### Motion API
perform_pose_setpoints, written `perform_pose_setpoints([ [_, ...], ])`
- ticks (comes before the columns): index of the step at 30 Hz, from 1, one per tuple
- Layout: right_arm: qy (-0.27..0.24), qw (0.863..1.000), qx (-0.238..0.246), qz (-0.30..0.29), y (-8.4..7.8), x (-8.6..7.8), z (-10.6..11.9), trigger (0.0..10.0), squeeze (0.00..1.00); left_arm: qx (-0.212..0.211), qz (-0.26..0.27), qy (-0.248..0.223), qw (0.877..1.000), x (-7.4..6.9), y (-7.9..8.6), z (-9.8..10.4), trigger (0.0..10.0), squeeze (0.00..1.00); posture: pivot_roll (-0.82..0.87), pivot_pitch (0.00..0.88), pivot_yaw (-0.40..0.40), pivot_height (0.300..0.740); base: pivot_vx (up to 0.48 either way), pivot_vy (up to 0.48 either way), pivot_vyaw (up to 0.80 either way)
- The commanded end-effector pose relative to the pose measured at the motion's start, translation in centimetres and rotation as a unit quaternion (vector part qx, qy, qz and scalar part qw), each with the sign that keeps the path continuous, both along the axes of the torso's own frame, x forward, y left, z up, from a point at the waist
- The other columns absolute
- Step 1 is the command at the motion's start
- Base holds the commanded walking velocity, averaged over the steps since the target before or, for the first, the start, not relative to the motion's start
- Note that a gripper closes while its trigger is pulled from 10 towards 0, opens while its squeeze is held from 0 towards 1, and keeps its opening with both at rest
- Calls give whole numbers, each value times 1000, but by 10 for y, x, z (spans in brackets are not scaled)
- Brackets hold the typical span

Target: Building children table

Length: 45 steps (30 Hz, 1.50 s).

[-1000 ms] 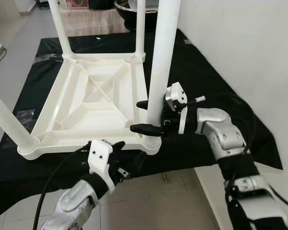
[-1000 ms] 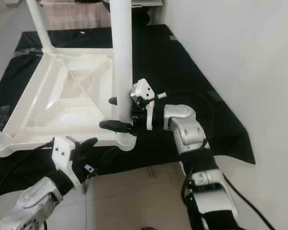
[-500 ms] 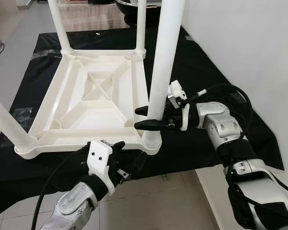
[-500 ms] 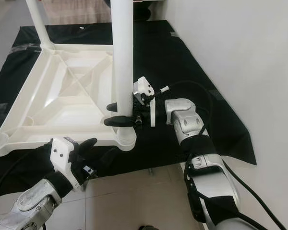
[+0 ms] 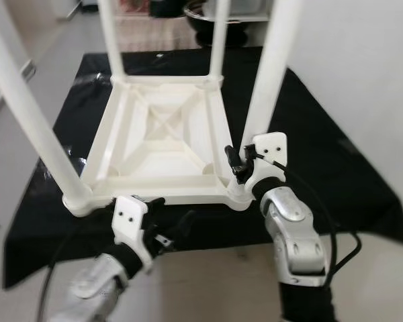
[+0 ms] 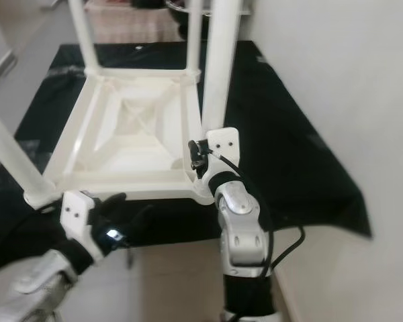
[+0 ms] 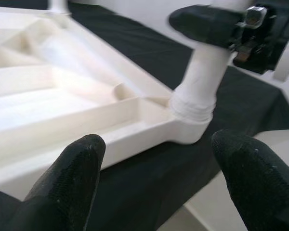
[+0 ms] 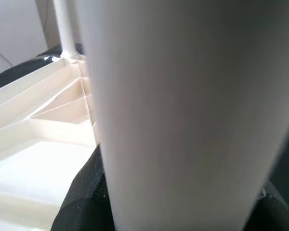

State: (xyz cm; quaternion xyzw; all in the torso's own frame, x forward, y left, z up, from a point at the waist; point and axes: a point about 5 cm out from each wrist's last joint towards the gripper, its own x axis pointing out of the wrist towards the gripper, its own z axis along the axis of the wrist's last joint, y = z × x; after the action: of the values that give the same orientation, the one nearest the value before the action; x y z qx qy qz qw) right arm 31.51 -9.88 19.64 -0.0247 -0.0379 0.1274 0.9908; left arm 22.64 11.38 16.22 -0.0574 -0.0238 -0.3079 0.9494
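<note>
Gripping the near-right leg (image 5: pixel 265 80) just above the table (image 5: pixel 162 134), right gripper (image 5: pixel 238 163); left gripper (image 7: pixel 154 163) open below its edge.

1. Indoor room, looks like a home; plain white wall (image 5: pixel 363 60) runs along the right side.
2. Floor of pale beige tiles (image 5: pixel 208 282) with visible grout lines.
3. Black cloth (image 5: pixel 322 147) spread flat over a raised table top as a work area, wrinkled at its edges.
4. White plastic children's table (image 5: pixel 164 144) lies upside down on the cloth, legs up — household furniture.
5. Beyond the cloth's far edge, blurred dark furniture and a rug-like patch; cannot tell more.
</note>
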Motion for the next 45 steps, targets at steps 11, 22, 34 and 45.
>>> perform_pose_setpoints([
  [11, -20, 987, 8, 160, 55, 25, 27, 10000, 1000, 6, 9, 6, 1000, 4, 3, -6, 10000, 0, -7, 121, -50, 740, 0, 0, 0],
  [22, -37, 934, -52, 352, 28, 36, 49, 10000, 0, 4, 5, 6, 1000, 1, 0, -6, 10000, 0, -5, 144, -58, 740, 0, 0, 0],
  [34, 43, 841, -92, 531, 1, 34, 21, 10000, 0, 7, 3, 7, 1000, -8, -1, -4, 10000, 0, 33, 180, -59, 740, 0, 0, 0],
  [45, 76, 806, -82, 581, 5, 38, 11, 9529, 0, 10, 2, 12, 1000, -16, 0, -3, 10000, 0, 53, 200, -57, 740, 0, 0, 0],
])
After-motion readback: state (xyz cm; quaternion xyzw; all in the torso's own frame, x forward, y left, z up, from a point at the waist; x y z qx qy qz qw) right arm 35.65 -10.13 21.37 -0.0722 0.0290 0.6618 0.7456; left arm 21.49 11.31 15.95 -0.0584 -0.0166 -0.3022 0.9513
